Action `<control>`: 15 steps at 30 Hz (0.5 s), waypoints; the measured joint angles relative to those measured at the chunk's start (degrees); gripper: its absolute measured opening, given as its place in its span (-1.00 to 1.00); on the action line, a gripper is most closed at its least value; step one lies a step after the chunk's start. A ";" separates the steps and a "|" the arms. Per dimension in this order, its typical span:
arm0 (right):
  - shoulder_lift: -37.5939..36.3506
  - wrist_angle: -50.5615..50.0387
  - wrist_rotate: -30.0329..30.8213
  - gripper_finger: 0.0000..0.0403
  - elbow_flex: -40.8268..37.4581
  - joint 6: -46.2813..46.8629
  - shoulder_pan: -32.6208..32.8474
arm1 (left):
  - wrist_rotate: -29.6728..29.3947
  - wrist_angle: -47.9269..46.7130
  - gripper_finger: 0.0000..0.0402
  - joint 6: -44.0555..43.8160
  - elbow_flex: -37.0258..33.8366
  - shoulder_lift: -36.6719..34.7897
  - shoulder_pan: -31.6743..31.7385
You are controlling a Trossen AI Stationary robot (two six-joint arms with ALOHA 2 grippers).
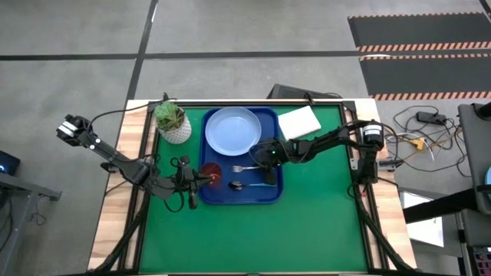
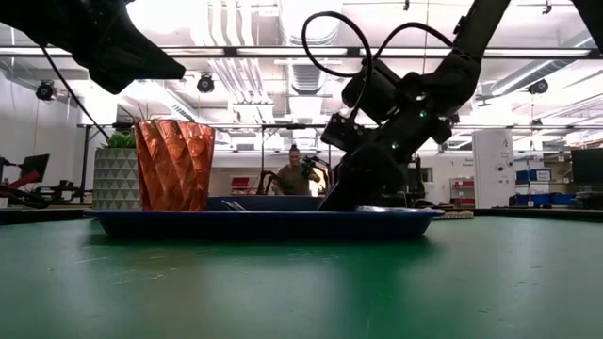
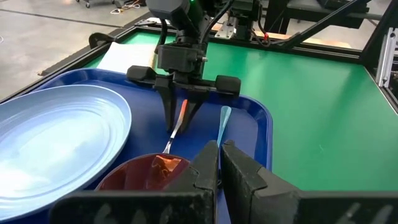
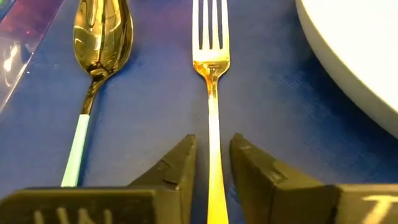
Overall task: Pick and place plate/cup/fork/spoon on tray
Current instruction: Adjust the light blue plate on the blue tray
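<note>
The deep-blue tray (image 1: 270,193) holds the pale-blue plate (image 1: 232,129), the red-brown cup (image 1: 211,170), the fork (image 4: 211,62) and the spoon (image 4: 99,37). Fork and spoon lie flat on the tray floor, side by side, between the cup and my right gripper. My right gripper (image 4: 212,149) is low over the tray, open. Its fingers stand on either side of the fork's handle (image 4: 214,180) with a gap on each side. My left gripper (image 3: 221,168) is shut and hovers above the tray's left end, beside the cup (image 3: 149,171).
A white pot with a green plant (image 1: 173,121) stands on the green mat (image 1: 253,230) left of the tray. A white square pad (image 1: 299,123) lies at the tray's far right corner. A person (image 2: 297,169) sits in the room behind the table.
</note>
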 joint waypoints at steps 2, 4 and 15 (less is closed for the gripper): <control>-0.68 -0.77 0.04 -0.50 0.01 0.19 0.01 | 0.00 -0.02 -1.00 0.00 0.00 0.00 0.00; -2.01 -2.50 0.07 -0.46 0.29 0.17 -0.03 | 0.00 -0.02 -1.00 0.00 0.00 0.00 0.00; -8.92 -8.87 11.53 -0.58 5.74 -2.75 -0.79 | -1.37 0.03 -1.00 0.02 0.00 0.00 0.24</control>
